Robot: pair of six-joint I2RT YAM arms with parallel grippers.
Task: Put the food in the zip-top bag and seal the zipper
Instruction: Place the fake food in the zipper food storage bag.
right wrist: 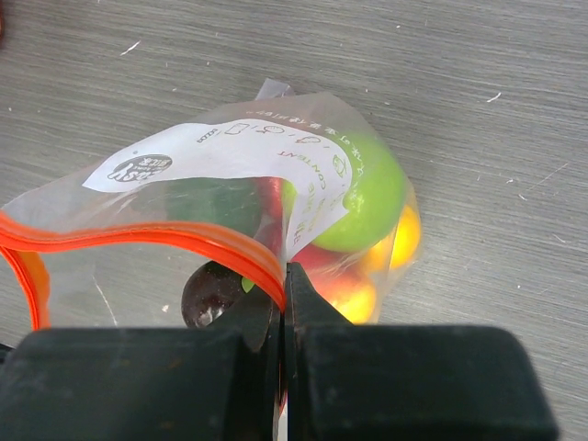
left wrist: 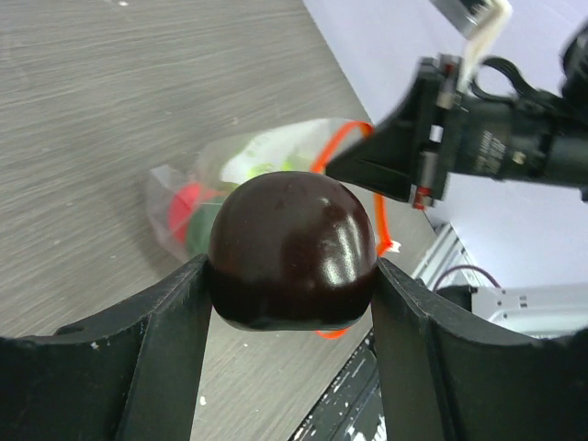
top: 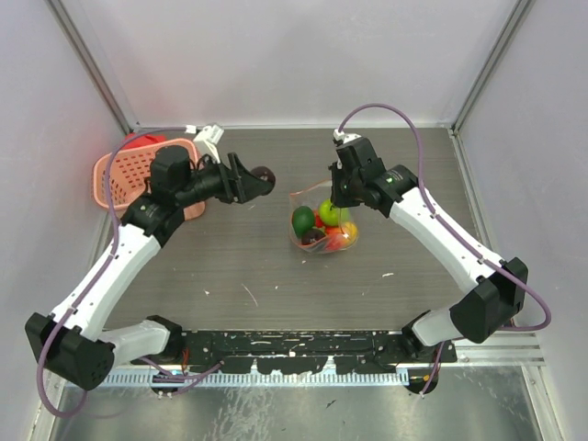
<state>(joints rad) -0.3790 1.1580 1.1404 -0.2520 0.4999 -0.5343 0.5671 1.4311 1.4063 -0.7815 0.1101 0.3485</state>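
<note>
My left gripper [top: 255, 181] is shut on a glossy dark purple-brown toy fruit [left wrist: 289, 243], held above the table to the left of the zip-top bag [top: 322, 225]. The clear bag lies mid-table with its mouth open towards the left. Inside it are a green fruit [right wrist: 367, 197], yellow [right wrist: 406, 234] and red pieces, and another dark piece [right wrist: 204, 296]. My right gripper [right wrist: 283, 276] is shut on the orange zipper [right wrist: 138, 237] strip and lifts the bag's upper edge. The bag [left wrist: 225, 179] also shows beyond the held fruit in the left wrist view.
A pink lattice basket [top: 133, 170] sits at the back left behind my left arm. Grey walls close the table on three sides. My right arm's gripper body [left wrist: 413, 152] shows near the bag's mouth.
</note>
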